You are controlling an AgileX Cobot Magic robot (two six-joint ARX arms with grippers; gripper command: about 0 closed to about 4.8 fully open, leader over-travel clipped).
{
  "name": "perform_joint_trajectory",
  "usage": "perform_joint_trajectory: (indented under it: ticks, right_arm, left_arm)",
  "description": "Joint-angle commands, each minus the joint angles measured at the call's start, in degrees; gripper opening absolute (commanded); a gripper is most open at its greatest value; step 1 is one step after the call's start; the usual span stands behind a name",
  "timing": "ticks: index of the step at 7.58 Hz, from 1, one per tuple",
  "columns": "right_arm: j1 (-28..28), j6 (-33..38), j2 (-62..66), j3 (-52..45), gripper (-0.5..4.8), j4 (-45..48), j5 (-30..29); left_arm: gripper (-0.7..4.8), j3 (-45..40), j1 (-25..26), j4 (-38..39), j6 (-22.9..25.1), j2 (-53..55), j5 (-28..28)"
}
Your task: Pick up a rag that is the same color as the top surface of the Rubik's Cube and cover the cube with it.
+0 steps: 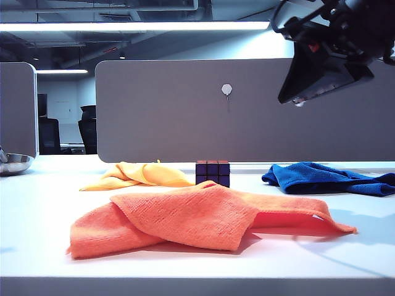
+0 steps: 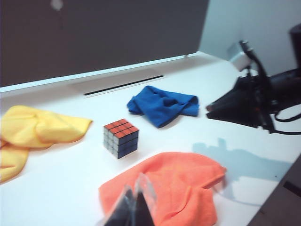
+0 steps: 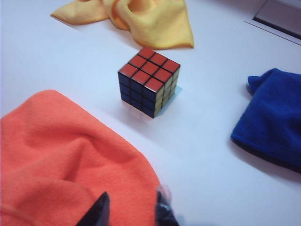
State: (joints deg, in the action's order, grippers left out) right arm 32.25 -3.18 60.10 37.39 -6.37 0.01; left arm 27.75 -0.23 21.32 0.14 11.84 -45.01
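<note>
My orange rag (image 3: 70,155) is fuzzy microfibre cloth; the Rubik's Cube (image 3: 149,80) beside it is glossy plastic, on a smooth white surface (image 3: 207,160).

the rag (image 1: 203,216) hides the lower part of the rubik's cube (image 1: 213,172) from your exterior view. your right gripper (image 3: 129,212) is cut off by the edge of its wrist picture, only two dark fingertips showing. the left gripper (image 2: 134,207) is a blurred shape at its picture's edge, so you can't tell how its jaws stand. the yellow cloth (image 2: 33,134) and blue cloth (image 3: 275,117) run out of the frame.
</note>
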Motion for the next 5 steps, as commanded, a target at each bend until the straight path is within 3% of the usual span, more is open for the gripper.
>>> perform_joint_trajectory:
  ticks: [1, 2, 4, 5]
  right_arm:
    - [-1.05, 0.15, 9.86, 0.26, 2.89, -1.11, -6.23]
    - [-1.05, 0.15, 13.94, 0.26, 3.38, -2.01, -6.16]
    - [-1.09, 0.17, 20.24, 0.26, 3.48, -4.33, -6.12]
    - [-1.07, 0.17, 24.98, 0.26, 1.22, -1.18, -6.16]
  left_arm:
    - [-0.05, -0.24, -0.11, 0.02, 0.9, 0.07, 3.82]
    - [-0.05, -0.22, -0.11, 0.0, 0.9, 0.07, 3.85]
    - [-0.06, -0.24, -0.11, 0.0, 0.9, 0.07, 3.85]
    - [-0.05, -0.22, -0.11, 0.02, 0.24, 0.07, 3.82]
